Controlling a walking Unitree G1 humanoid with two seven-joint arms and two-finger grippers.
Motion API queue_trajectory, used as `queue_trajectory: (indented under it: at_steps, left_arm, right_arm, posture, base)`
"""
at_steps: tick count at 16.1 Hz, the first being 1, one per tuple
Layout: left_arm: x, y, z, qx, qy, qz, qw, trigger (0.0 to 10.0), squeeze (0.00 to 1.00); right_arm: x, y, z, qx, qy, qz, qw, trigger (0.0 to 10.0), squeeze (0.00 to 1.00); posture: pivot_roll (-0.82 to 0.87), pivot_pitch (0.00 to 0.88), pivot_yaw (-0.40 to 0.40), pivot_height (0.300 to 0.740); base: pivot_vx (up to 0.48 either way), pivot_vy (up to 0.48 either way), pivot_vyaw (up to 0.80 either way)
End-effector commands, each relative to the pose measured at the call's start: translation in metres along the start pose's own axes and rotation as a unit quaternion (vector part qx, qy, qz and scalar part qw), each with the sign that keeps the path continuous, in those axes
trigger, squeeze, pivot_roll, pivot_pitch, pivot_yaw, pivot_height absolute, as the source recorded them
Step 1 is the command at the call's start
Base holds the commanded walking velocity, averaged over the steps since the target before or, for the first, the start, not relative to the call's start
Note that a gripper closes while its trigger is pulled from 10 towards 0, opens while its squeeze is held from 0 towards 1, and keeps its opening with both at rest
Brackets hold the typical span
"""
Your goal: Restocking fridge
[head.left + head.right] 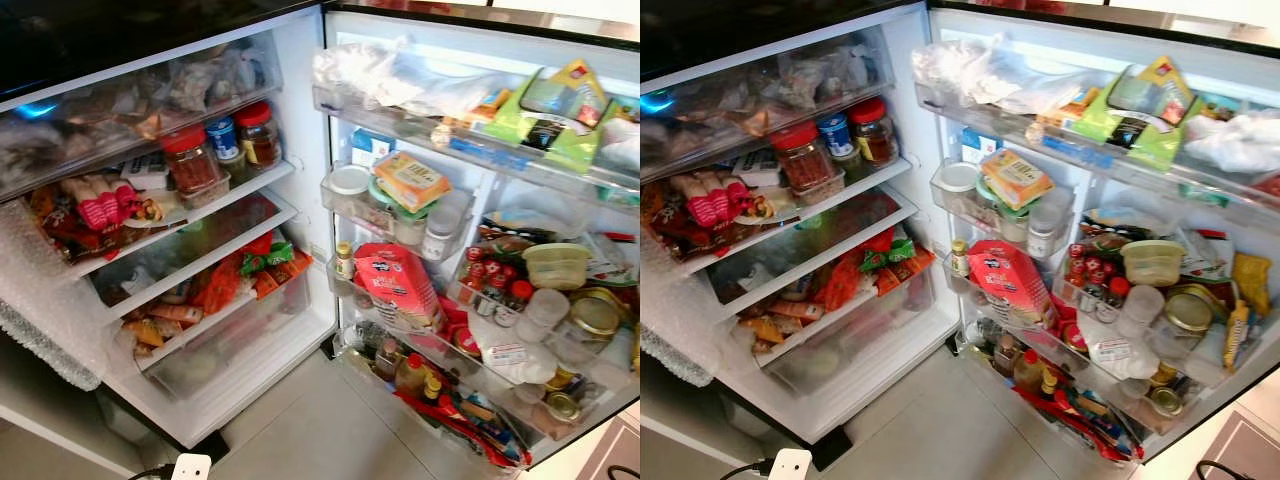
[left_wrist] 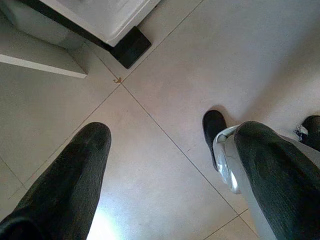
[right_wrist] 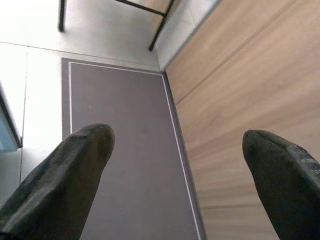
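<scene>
The fridge stands open before me, its glass shelves (image 1: 215, 205) packed with food. Two red-lidded jars (image 1: 190, 160) and a blue-lidded jar (image 1: 222, 135) stand on the upper shelf. Red and orange packets (image 1: 240, 280) lie lower down. The open door's racks (image 1: 420, 130) on the right hold bottles, jars, tubs and bags, with a red pouch (image 1: 395, 280) in the middle rack. My left gripper (image 2: 172, 145) hangs open over the tiled floor, beside my own foot. My right gripper (image 3: 177, 145) hangs open, with nothing between its fingers, over a grey mat (image 3: 125, 150) beside a wooden cabinet front.
Pale floor tiles (image 1: 320, 430) lie in front of the fridge. A white plug adapter (image 1: 190, 467) with a black cable is above the floor, nearer to me than the fridge. Black furniture legs (image 3: 160, 25) stand beyond the mat. Bubble wrap (image 1: 40, 320) hangs at the fridge's left side.
</scene>
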State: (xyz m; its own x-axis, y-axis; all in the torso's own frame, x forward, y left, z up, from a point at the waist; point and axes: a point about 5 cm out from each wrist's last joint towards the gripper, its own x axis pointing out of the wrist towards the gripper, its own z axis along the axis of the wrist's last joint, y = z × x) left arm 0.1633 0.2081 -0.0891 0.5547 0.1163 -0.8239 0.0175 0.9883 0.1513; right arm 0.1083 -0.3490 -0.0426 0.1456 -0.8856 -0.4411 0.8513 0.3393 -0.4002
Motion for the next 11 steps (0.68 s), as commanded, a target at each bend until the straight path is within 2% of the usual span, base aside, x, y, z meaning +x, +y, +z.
queue_trajectory:
  at_steps: [1,5,11]
  left_arm:
    - [-0.001,0.003,-0.004,0.007,0.006,0.003,1.000,10.0,0.00]
    - [-0.001,0.003,-0.003,0.010,0.006,0.002,1.000,10.0,0.00]
    - [0.000,0.003,-0.004,0.018,0.013,-0.012,1.000,10.0,0.00]
  right_arm:
    - [0.003,-0.005,0.003,0.021,0.002,-0.013,1.000,10.0,0.00]
    - [0.012,-0.015,0.015,0.047,-0.005,-0.027,0.999,10.0,0.00]
    - [0.017,-0.021,0.019,0.065,-0.003,-0.033,0.997,10.0,0.00]
  posture:
    - [-0.09,0.012,0.070,0.740]
    - [-0.09,0.008,0.072,0.740]
    - [-0.10,0.011,0.076,0.740]
  base:
    - [0.000,0.000,0.00]
    - [0.000,0.000,0.00]
    - [0.000,0.000,0.00]
